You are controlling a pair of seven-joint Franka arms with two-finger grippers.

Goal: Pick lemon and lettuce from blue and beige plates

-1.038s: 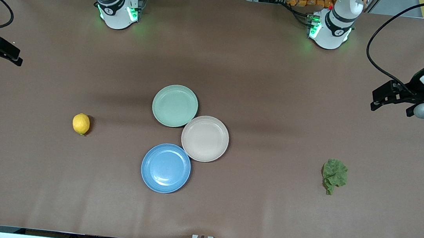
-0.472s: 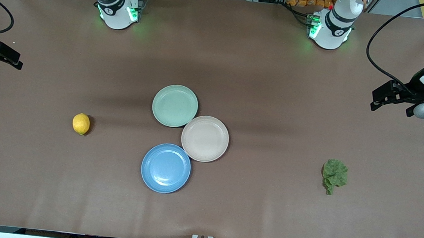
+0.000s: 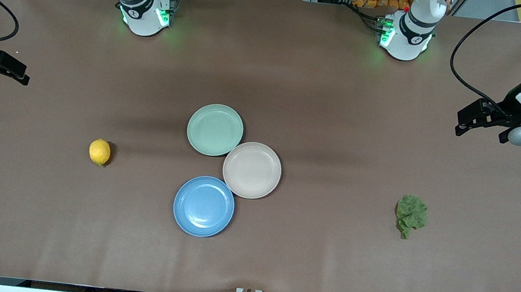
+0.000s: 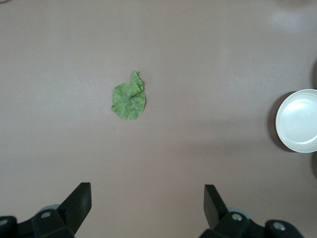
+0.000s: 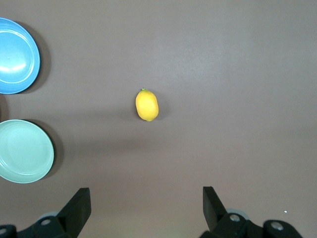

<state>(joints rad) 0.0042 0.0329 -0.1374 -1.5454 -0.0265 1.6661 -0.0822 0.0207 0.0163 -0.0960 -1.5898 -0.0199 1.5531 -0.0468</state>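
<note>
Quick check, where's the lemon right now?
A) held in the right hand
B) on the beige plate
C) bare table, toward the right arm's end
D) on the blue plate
C: the lemon lies on the bare table toward the right arm's end, apart from the blue plate and the beige plate, both of which hold nothing; the right hand is open over the table with nothing in it.

Yellow lemon point(image 3: 99, 152), dark green lettuce point(image 3: 411, 216), blue plate point(image 3: 204, 206), beige plate point(image 3: 252, 170), mint-green plate point(image 3: 215, 129).
</note>
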